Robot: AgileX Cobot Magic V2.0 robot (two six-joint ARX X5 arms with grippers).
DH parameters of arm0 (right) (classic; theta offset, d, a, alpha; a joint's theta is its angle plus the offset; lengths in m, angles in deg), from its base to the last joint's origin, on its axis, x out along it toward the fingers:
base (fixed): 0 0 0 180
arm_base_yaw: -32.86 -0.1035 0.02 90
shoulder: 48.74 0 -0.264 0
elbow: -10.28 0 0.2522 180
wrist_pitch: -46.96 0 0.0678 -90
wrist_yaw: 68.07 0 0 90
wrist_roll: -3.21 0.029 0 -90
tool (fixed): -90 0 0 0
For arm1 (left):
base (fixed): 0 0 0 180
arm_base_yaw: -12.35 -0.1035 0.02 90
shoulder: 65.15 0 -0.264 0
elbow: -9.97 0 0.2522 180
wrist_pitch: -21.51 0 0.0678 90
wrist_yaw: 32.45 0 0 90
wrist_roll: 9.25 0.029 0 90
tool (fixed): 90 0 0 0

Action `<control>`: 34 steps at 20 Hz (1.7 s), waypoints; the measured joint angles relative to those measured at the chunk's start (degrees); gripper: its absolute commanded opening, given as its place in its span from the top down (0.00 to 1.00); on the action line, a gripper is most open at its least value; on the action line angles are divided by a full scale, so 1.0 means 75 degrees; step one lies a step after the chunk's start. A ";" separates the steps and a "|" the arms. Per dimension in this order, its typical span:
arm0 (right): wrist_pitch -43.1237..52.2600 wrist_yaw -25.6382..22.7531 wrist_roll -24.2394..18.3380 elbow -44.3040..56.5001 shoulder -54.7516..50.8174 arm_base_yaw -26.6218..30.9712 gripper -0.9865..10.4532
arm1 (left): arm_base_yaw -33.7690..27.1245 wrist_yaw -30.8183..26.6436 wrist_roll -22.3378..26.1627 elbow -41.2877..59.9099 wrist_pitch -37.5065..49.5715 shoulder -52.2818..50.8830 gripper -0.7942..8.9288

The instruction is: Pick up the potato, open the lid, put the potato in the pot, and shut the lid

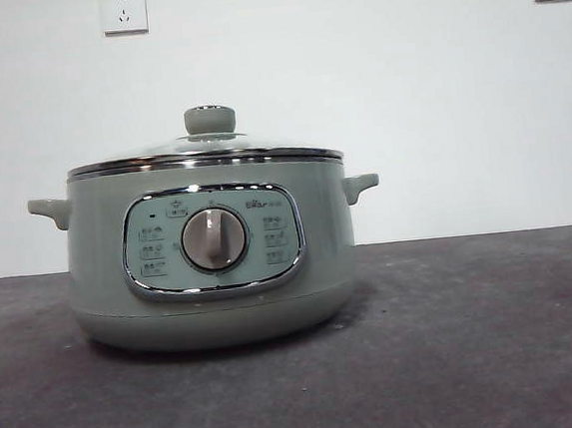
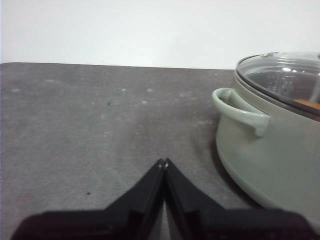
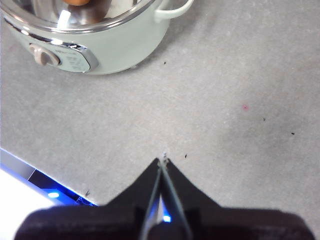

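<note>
The pale green pot (image 1: 211, 271) stands on the grey table left of centre, its dial facing the camera. The glass lid (image 1: 205, 149) with its green knob sits closed on the pot. The potato (image 3: 79, 2) shows as an orange patch inside the pot, through the lid; it also shows in the left wrist view (image 2: 307, 103). My left gripper (image 2: 163, 161) is shut and empty, low over the table beside the pot's handle (image 2: 239, 109). My right gripper (image 3: 163, 161) is shut and empty, above the table away from the pot (image 3: 95, 45). Neither arm shows in the front view.
The table's front edge (image 3: 30, 172) with blue lights runs close by the right gripper. Two wall sockets (image 1: 124, 10) hang on the white wall behind the pot.
</note>
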 measured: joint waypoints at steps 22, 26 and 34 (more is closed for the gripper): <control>0.0003 -0.0023 0.0000 0.0000 0.0003 0.0000 0.91 | -0.0239 0.0020 0.0347 0.0000 -0.0388 0.0428 0.92; 0.0391 -0.0565 -0.0886 0.0259 -0.0425 0.0597 0.91 | -0.0239 0.0026 0.0347 0.0000 -0.0388 0.0475 0.92; 0.8000 0.0344 -0.1769 0.6615 -0.5196 0.4482 0.91 | -0.0239 0.0029 0.0347 0.0000 -0.0388 0.0513 0.92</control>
